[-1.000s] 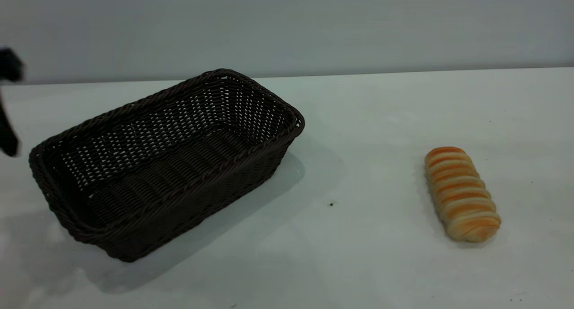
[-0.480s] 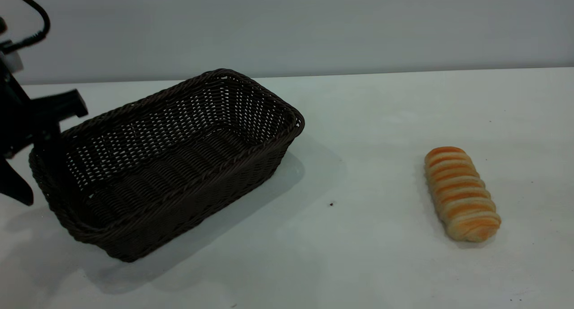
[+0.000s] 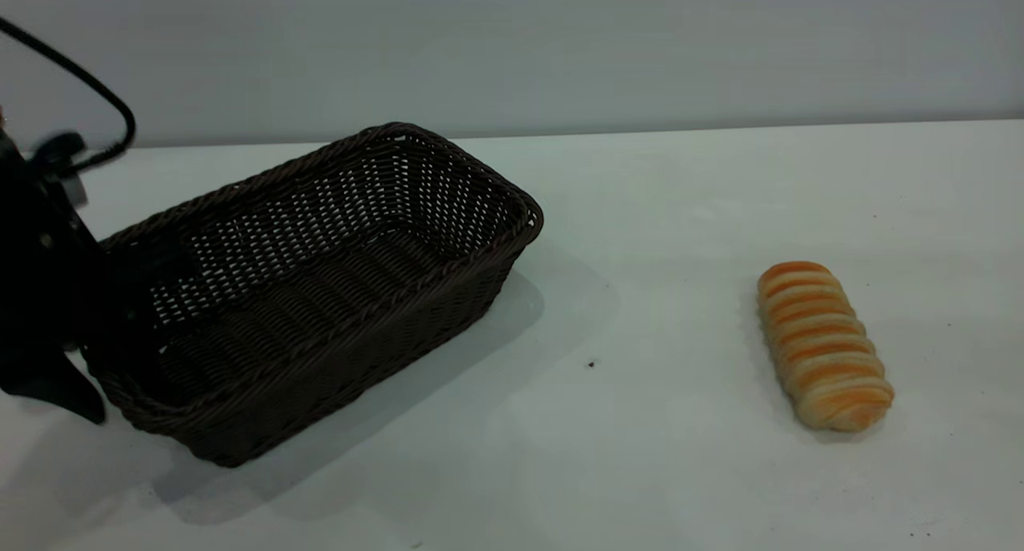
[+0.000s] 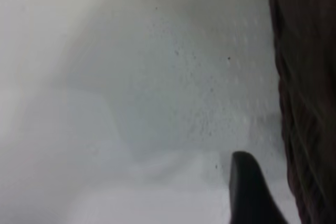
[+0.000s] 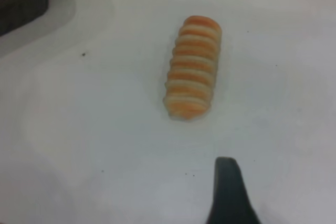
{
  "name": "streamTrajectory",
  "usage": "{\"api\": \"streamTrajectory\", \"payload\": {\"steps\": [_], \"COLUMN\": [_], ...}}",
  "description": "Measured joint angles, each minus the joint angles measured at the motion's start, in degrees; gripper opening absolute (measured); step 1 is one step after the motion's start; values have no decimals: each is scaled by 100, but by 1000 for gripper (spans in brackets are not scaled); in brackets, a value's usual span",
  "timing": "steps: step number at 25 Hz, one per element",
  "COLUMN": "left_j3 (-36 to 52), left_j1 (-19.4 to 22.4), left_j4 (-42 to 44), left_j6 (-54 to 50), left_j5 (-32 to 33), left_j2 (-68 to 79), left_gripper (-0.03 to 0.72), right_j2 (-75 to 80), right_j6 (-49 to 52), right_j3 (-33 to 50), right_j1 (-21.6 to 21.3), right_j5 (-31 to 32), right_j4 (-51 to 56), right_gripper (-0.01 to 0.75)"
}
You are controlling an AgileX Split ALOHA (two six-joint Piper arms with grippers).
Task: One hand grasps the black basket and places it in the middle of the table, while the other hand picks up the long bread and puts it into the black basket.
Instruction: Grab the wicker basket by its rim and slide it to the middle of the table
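The black basket (image 3: 320, 271) stands on the white table (image 3: 656, 215) at the left, one end turned toward the back. My left gripper (image 3: 112, 335) is open and straddles the basket's left end wall, one finger outside it and one inside. In the left wrist view the outer finger (image 4: 251, 192) sits beside the woven wall (image 4: 310, 103). The long bread (image 3: 824, 347) lies on the table at the right, untouched; it also shows in the right wrist view (image 5: 191, 66). My right gripper (image 5: 228, 195) hovers over the table a little short of the bread and is out of the exterior view.
A grey wall runs behind the table's far edge. A black cable (image 3: 96, 95) loops above the left arm. A small dark speck (image 3: 591, 364) lies between basket and bread.
My left gripper has come in from the left edge and dropped down over the basket's left end wall. Basket and bread have not moved.
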Motion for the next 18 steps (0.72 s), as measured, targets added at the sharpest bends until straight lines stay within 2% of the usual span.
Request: {"api": "streamTrajectory", "payload": {"steps": [5,9,14,18], "left_j3": [-13,-29,-24,-422], "left_j1": [0,0,-5,-5], "left_j4": [-488,-585,-503,-474], "left_j6": [-72,46,665,1448], "left_j5": [-468,-354,26,701], "left_j2": [118,-13,-640,-892], "left_gripper": [138,140,140,140], "right_j2": [0,0,0,0], "right_j6": [-5,-67,-67,-80], "right_j3": [0,0,0,0], "right_j1": [0,0,0,0], "right_j5": [0,0,0,0], "right_j4": [-4,-4,-4,-4], "right_gripper": [489,489,489,489]}}
